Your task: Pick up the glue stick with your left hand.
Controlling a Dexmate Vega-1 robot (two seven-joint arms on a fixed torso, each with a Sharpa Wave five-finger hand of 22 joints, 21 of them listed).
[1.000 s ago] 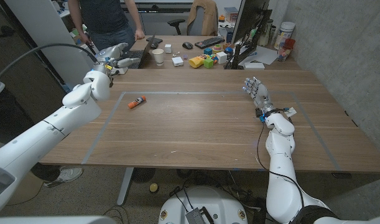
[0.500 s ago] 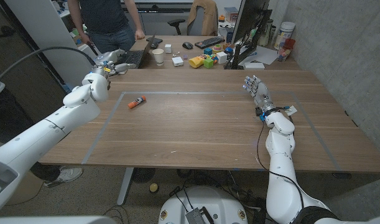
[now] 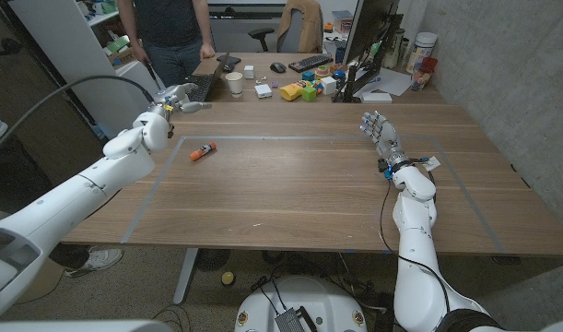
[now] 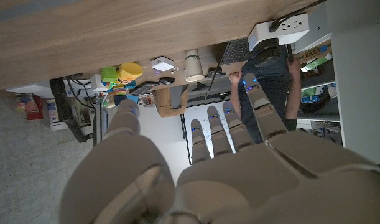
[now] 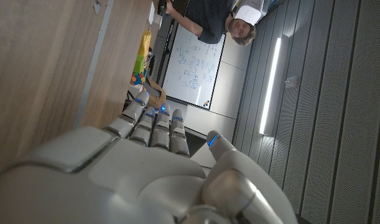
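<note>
Orange-capped and lying on its side, the glue stick (image 3: 203, 151) is resting on the wooden table (image 3: 299, 184), inside the taped outline near its far left corner. I am holding my left hand (image 3: 175, 96) above the table's far left edge, at about eleven o'clock from the stick and well apart from it. Its fingers (image 4: 217, 130) are reaching out straight and spread, with the thumb set off to one side, and are holding and touching nothing. To do this step well, I judge I should be drawing the hand back toward five o'clock, lowering it with the fingers kept wide, and closing across the stick's short axis. My right hand (image 3: 381, 136) is standing at the table's right side, fingers extended and apart, gripping nothing.
</note>
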